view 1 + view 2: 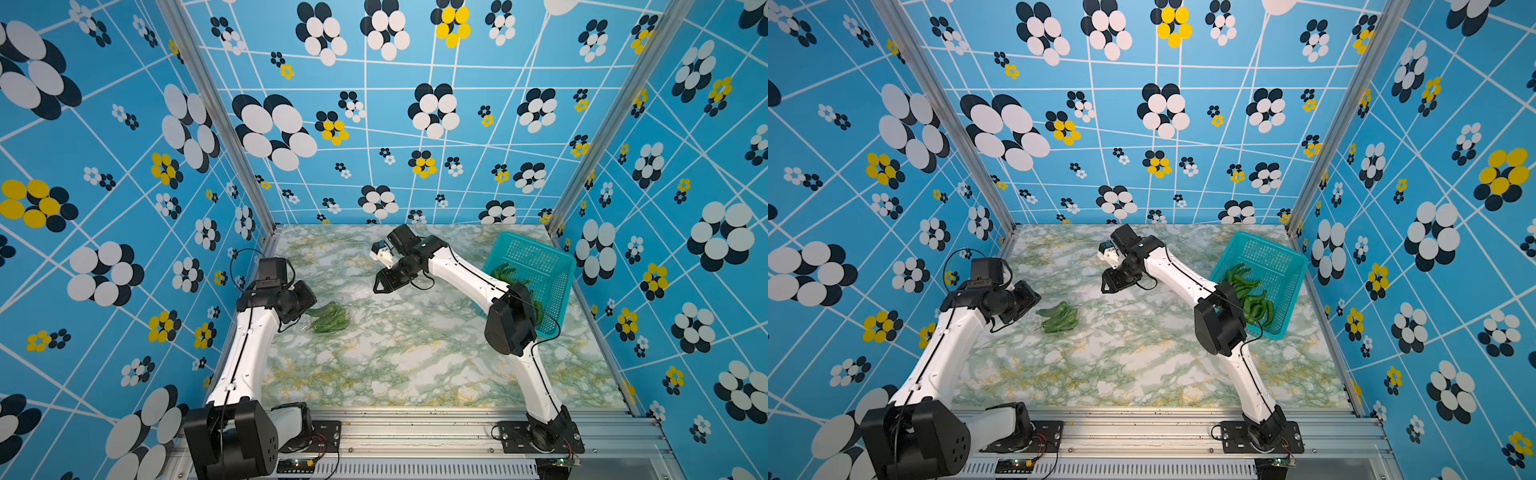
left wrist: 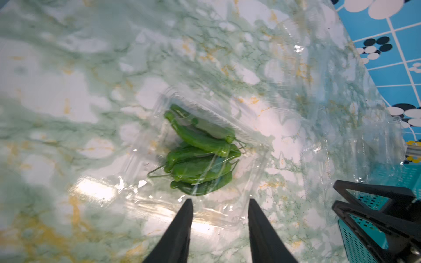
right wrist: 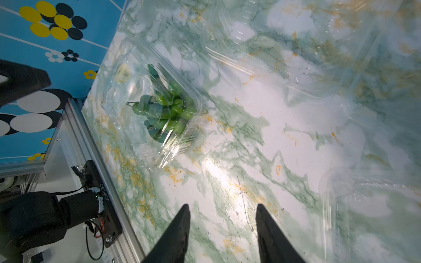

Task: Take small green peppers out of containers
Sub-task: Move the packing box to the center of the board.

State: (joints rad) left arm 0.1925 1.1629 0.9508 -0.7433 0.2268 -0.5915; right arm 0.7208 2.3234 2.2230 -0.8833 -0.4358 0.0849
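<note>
Small green peppers (image 2: 200, 154) lie piled in a clear clamshell container (image 2: 250, 159) on the table (image 1: 415, 357), left side. The left end effector (image 2: 219, 203), at the container's edge, and the right end effector (image 3: 222, 208) both stand half-open and empty.

top views: high over front edge, facing down and back, wide, whole table (image 1: 415, 353) | wrist views: close above marble, tilted down | shared by all four: container (image 2: 248, 173) of peppers (image 2: 200, 159)
</note>
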